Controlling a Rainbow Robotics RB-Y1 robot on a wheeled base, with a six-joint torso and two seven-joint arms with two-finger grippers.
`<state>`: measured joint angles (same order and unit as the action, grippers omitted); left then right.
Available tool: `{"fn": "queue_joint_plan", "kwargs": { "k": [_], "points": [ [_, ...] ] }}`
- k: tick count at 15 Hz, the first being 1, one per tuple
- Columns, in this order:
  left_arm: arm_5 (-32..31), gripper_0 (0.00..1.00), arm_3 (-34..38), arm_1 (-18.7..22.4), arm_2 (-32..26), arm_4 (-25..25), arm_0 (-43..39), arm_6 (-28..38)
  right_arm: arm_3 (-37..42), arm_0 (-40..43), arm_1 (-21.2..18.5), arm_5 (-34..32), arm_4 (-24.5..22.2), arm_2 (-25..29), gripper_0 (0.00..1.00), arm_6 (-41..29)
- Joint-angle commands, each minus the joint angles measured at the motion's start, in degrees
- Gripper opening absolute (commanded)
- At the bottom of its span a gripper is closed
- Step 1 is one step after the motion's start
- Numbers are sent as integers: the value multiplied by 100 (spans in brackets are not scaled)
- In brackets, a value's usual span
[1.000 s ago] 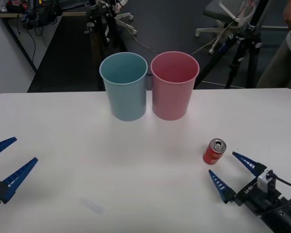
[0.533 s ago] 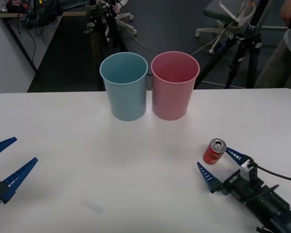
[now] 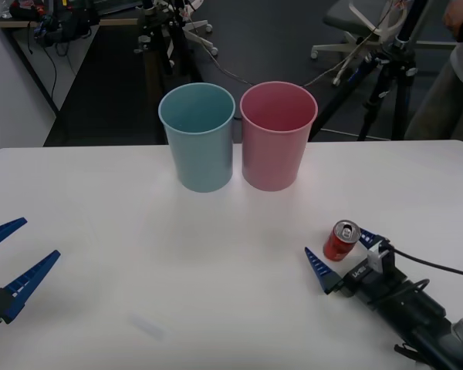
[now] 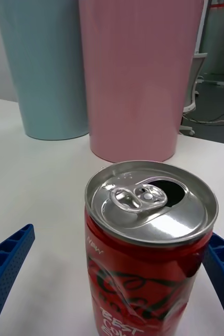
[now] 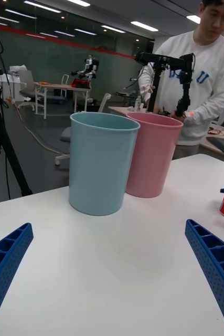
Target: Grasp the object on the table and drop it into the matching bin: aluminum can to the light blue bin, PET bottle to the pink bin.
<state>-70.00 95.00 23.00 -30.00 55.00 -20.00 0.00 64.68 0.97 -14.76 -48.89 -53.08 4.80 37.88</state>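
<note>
Between the spread fingers of the right gripper (image 3: 340,254) stands the aluminum can (image 3: 341,240), upright on the table (image 3: 139,231), pull-tab top up. Jaws wide, one blue finger either side of the can, neither visibly touching it. Beyond the can from that gripper: pink bin (image 3: 278,135), with light blue bin (image 3: 197,136) just beside it, both upright near the far table edge. Left gripper (image 3: 11,258) sits high above the table at the near left, fingers wide apart, holding nothing, well apart from the can.
</note>
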Motion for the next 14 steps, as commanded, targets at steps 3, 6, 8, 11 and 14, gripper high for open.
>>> {"fn": "queue_joint_plan", "kwargs": {
  "k": [3, 6, 8, 11, 14],
  "points": [
    [0, 100, 0, 0, 0, 0, 0, 0, 1, -27, 0, 28, -1, -14, 100, -44],
    [0, 100, 0, 0, 0, 0, 0, 0, 1, -27, 0, 20, -1, -14, 9, -61],
    [0, 100, 0, 0, 0, 0, 0, 0, 1, -27, 0, 20, 8, 12, 0, -105],
    [0, 100, 0, 0, 0, 0, 0, 0, 1, -18, 0, 20, 17, 21, 0, -149],
    [0, 100, 0, 0, 0, 0, 0, 0, 1, -18, -9, 11, 17, 56, 0, -167]
  ]
}}
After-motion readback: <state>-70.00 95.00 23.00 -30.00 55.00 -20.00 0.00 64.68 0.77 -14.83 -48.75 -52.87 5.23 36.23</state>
